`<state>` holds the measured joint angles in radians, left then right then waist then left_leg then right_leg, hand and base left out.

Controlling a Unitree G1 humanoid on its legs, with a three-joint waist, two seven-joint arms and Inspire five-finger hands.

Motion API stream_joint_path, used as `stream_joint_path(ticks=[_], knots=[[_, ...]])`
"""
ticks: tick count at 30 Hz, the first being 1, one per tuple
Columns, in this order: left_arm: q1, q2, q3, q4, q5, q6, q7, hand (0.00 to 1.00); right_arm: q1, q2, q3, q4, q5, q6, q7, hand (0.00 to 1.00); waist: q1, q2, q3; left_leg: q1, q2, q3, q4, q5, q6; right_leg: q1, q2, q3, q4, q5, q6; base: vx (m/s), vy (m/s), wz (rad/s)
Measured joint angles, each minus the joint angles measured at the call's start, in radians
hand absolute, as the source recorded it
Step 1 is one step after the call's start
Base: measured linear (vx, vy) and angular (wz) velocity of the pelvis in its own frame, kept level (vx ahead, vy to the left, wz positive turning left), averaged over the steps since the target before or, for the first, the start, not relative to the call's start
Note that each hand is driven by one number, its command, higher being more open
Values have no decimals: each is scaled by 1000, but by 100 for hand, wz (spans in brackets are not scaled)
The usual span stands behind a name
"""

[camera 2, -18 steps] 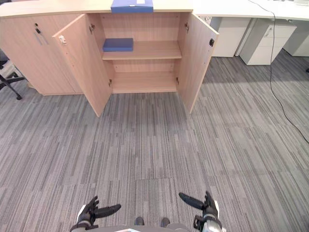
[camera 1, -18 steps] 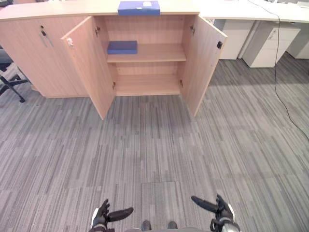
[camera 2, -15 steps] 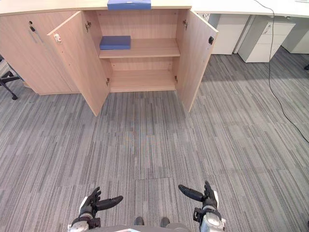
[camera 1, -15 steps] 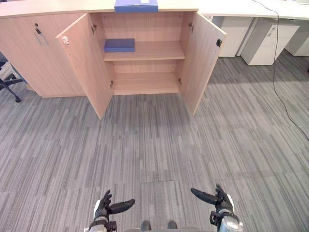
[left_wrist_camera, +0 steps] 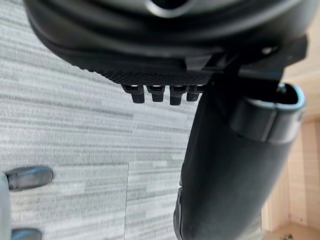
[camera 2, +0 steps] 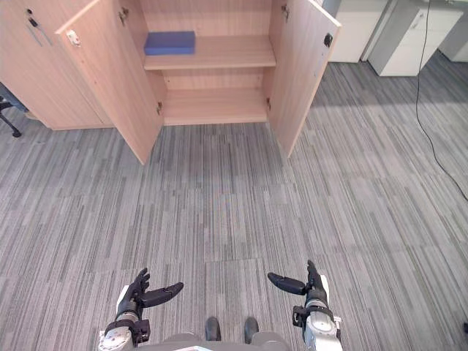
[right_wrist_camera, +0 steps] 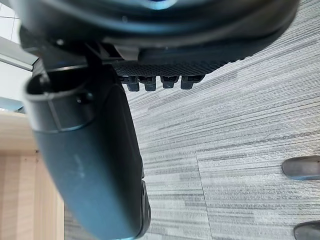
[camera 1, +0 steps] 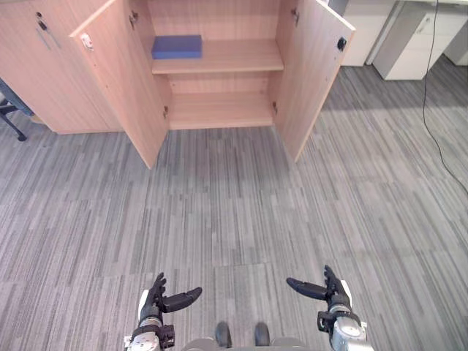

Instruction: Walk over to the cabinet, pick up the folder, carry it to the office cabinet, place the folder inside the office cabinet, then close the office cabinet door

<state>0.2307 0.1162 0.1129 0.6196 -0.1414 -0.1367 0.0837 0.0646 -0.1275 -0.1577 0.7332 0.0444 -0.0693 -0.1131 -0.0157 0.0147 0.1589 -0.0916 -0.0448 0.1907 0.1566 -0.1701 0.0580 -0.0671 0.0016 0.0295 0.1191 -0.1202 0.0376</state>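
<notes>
"Folder (camera 1: pixel 176 47) first. Where was it?"

"It was blue. It lay flat on the top shelf (camera 1: pixel 238 57) of the cabinet (camera 1: pixel 219 110), at the left end of that shelf. It was far from the robot."

"Was the cabinet shut?"

"No. Both doors stood wide open. The left door (camera 1: pixel 121 80) swung out to the left and the right door (camera 1: pixel 311 69) swung out to the right. You could see right in, down to the low shelf (camera 1: pixel 219 115) too."

"What were the hands doing?"

"Not much. The left hand (camera 1: pixel 155 303) hung low and near, on the left. The right hand (camera 1: pixel 333 296) hung low and near, on the right. Each one had its fingers straight and loose, and its thumb poked in toward the other hand. Both hands held nothing."

"Were they close to the folder?"

"No, they were well apart from it. A wide stretch of grey striped carpet (camera 1: pixel 234 212) lay between the hands and the cabinet."

"Anything else around?"

"White drawer boxes (camera 1: pixel 409 44) stood far off on the right, past the right door. The black foot of a chair (camera 1: pixel 9 115) showed far off on the left."
</notes>
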Motion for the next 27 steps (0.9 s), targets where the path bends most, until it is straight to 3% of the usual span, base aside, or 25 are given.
stream_joint_path(ticks=[2, 3, 4, 8, 9, 11, 12, 13, 14, 15, 17, 18, 19, 21, 23, 24, 26, 27], knots=[[14, 1, 6, -32, -5, -1, 1, 100, 2, -9, -21, 0, 0, 4, -4, 100, -1, 0, 6, -7, -10, 1, 42, -47, 17, -55, -15, -8, 146, -73, 27, 64, 47, -1], [16, 1, 13, -33, -8, 0, 4, 100, -1, -13, -29, 0, 0, 7, -6, 100, 0, 5, 12, 6, -12, -3, 43, -60, 31, -121, -23, -33, 298, -95, 37, 137, 53, 8], [12, 10, 15, -34, -18, 0, 5, 100, -2, -13, -28, 0, 0, 9, -6, 100, -6, 9, 28, 31, -11, -18, 39, -66, 41, -180, -29, -66, 428, -125, 26, 188, 61, 13], [-24, 24, 13, -34, -39, 0, 12, 100, -9, -23, -14, 0, 1, 16, -7, 100, -20, 21, 68, 113, 8, -64, 6, -80, 31, -272, -34, -146, 385, -146, 9, 299, 7, 33], [-46, 22, 8, -34, -50, -1, 24, 100, -19, -33, 0, 0, 1, 16, -6, 100, -29, 37, 80, 138, 31, -88, -18, -84, 24, -312, -21, -171, 311, -124, 9, 425, -44, 55], [-79, 21, -4, -34, -62, -2, 28, 100, -23, -39, 12, -2, 1, 16, -6, 100, -35, 52, 95, 187, 68, -118, -57, -95, -3, -361, -7, -206, 171, -20, 3, 472, -67, 53], [-84, 23, -7, -34, -67, -4, 28, 100, -18, -38, 17, -8, 2, 16, -6, 100, -36, 48, 96, 213, 74, -128, -69, -104, -30, -371, -7, -210, 92, 50, -1, 690, -161, 61], [-85, 23, -15, -33, -69, -8, 27, 100, 0, -38, 21, -29, 2, 16, -6, 100, -46, 28, 100, 272, 72, -149, -70, -136, -84, -373, -27, -202, 32, 182, -15, 592, -145, 65], [-81, 20, -18, -30, -69, -8, 26, 100, 9, -39, 20, -38, 2, 16, -7, 100, -55, 27, 99, 295, 77, -158, -64, -150, -105, -369, -40, -205, 67, 269, -44, 635, -202, 50], [-82, 5, -23, -23, -69, -7, 26, 100, 2, -48, 19, -40, 1, 17, -7, 100, -57, 57, 102, 298, 113, -160, -27, -157, -121, -385, -21, -228, 144, 243, -66, 605, -249, 27], [-81, -5, -28, -23, -69, -11, 22, 100, -18, -38, 27, -54, 1, 15, -5, 100, -68, 57, 110, 166, 152, -119, 309, -83, -218, -345, -9, -246, 204, 124, -91, 783, -339, 20], [-75, -12, -25, -23, -69, -11, 21, 100, -16, -38, 37, -54, 2, 16, -4, 100, -66, 58, 114, 121, 174, -103, 448, -30, -219, -301, 4, -245, 190, 106, -96, 505, -216, 0], [-57, -22, -22, -25, -69, -13, 19, 100, -12, -35, 61, -54, 2, 16, -4, 100, -53, 57, 120, 43, 228, -83, 702, 21, -209, -200, 38, -239, 144, 81, -112, 492, -183, -19], [-52, -23, -22, -30, -71, -12, 12, 100, -13, -7, 76, -76, 4, 13, -6, 100, -19, 28, 145, -80, 292, 9, 942, -47, -156, -31, 67, -199, 61, 48, -131, 617, -211, -37], [-54, -27, -22, -39, -74, -12, 1, 100, -15, 3, 78, -96, 7, 2, -6, 100, 3, 15, 149, -182, 300, 65, 917, -79, -113, 55, 68, -167, -12, 44, -133, 509, -118, -44], [-54, -29, -23, -46, -74, -12, -4, 100, -28, 0, 80, -94, 10, -4, -6, 100, 18, 11, 148, -258, 279, 85, 798, -89, -97, 103, 63, -139, -62, 41, -130, 503, -27, -70], [-56, -29, -20, -49, -74, -12, -4, 100, -65, -2, 71, -56, 11, -3, -7, 100, 33, 0, 154, -308, 208, 69, 468, -71, -110, 158, 36, -93, -90, 20, -104, 520, 29, -72], [-55, -31, -19, -44, -74, -10, -3, 100, -77, -3, 52, -30, 11, -1, -8, 100, 41, -1, 155, -310, 170, 37, 228, -1, -119, 204, 18, -72, -111, 0, -84, 570, 112, -63]])
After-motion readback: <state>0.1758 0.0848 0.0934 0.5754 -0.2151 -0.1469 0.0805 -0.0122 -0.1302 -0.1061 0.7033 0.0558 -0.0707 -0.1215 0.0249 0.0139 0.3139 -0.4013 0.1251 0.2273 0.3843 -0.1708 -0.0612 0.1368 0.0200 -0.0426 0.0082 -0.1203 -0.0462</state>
